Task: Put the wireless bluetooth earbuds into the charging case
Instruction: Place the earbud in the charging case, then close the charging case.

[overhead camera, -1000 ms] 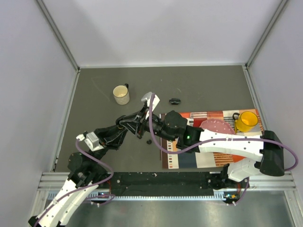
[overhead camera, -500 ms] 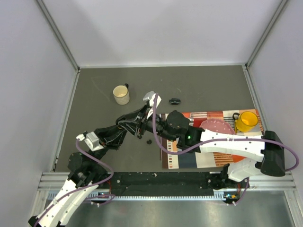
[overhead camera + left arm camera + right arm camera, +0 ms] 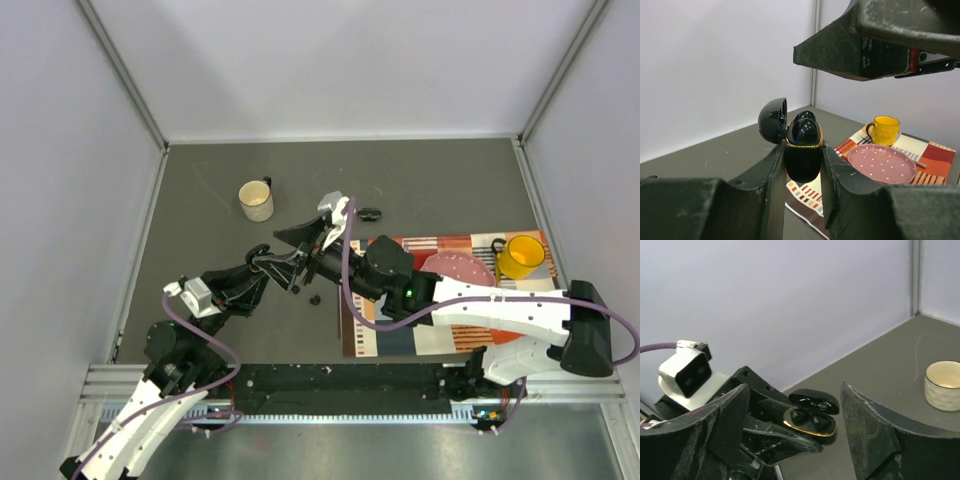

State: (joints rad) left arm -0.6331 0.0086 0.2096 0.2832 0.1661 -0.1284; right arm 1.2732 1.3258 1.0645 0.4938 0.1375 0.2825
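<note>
Black case (image 3: 802,162) (2 earbuds (image 3: 804,131) inside) pinched in left claw (image 3: 803,151), right claw (image 3: 795,390) wide, empty.

Desk (image 3: 200,220), centre: charging case (image 3: 810,421) upright between the fingers of the left tool (image 3: 803,150), raised off the surface, with two earbuds (image 3: 804,131) in it.
Right tool (image 3: 794,390): beside and above the case, not touching it.
Two loose earbuds: on the desk, nearer than the tools.
Second case (image 3: 369,213): behind, to the right.
Mug (image 3: 256,201): behind, to the left.
Mat (image 3: 400,340): right side of the desk. On it are a plate (image 3: 458,266) and, to the plate's right, a second mug (image 3: 520,257).
</note>
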